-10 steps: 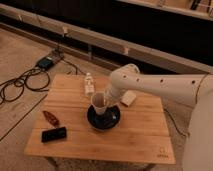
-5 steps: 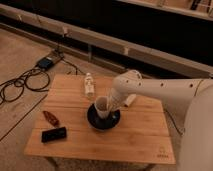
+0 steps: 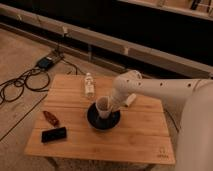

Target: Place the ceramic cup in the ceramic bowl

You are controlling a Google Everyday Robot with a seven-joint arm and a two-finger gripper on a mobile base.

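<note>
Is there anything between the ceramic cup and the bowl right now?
Nothing visible. The ceramic cup is already over the ceramic bowl, with the end effector beside it. The bottle stands behind the bowl, off the path.

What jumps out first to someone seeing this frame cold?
The big white arm sweeping in from the right, its gripper at the ceramic cup, which sits tilted inside the ceramic bowl mid-table. Next, the clear plastic bottle standing behind the bowl, and the black device at the front left.
</note>
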